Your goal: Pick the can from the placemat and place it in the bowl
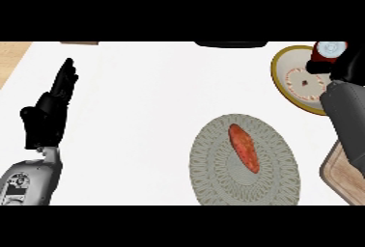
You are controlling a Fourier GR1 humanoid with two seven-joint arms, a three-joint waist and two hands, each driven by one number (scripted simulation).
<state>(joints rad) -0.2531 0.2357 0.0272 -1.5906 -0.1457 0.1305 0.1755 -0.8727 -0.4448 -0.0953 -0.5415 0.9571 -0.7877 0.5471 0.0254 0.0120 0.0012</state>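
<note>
A red can (pixel 327 52) with a silver top hangs over the far right side of the yellow-rimmed bowl (pixel 279 61), near the counter's back right. My right hand (pixel 348 66) is curled round the can and hides most of its body. The bowl's pale inside with a reddish ring pattern shows below the can. A round grey patterned placemat (pixel 214 166) lies in the front middle, with only a long orange-red vegetable (pixel 244 147) on it. At the far left my left hand (pixel 50 108) rests open, fingers pointing up, holding nothing.
A wooden cutting board (pixel 343 179) sticks in at the right edge, just beside the placemat. A dark object (pixel 231 44) lies at the back edge. The white counter (pixel 135 96) ends at the left in a wooden strip (pixel 10 58).
</note>
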